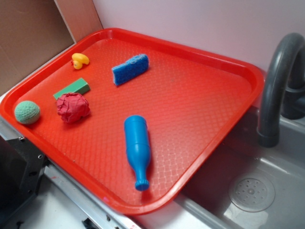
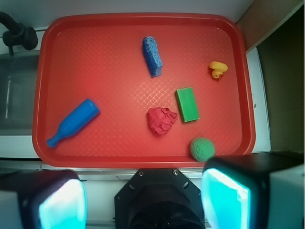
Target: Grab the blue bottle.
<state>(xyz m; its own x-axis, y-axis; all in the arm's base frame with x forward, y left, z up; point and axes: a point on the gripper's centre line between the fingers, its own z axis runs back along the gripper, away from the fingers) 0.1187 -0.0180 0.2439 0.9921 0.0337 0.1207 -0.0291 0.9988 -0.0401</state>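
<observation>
On my exterior view I see a red tray (image 1: 209,67) sitting partly over a grey sink (image 1: 267,191). Going left to right across it: a green knitted ball (image 1: 27,112) lies near the tray's left edge, and just to its right a crumpled red lump (image 1: 73,107). Just beyond that lump sits a green block (image 1: 72,88), and farther back a small yellow duck (image 1: 79,60). Next comes a textured blue sponge (image 1: 130,69) toward the far side, well apart from everything else. The blue bottle (image 1: 137,150) lies on its side in the near middle of the tray, its base toward the tray's centre and its narrow neck pointing at the near rim, clear of the other items. At the far right a dark grey faucet (image 1: 276,86) arches over the sink.

No arm shows in the exterior view. From my wrist camera, the gripper (image 2: 143,198) hangs above the scene outside the tray's edge, touching nothing; its two fingers (image 2: 224,198) stand wide apart at the bottom of the picture, with nothing between them.
</observation>
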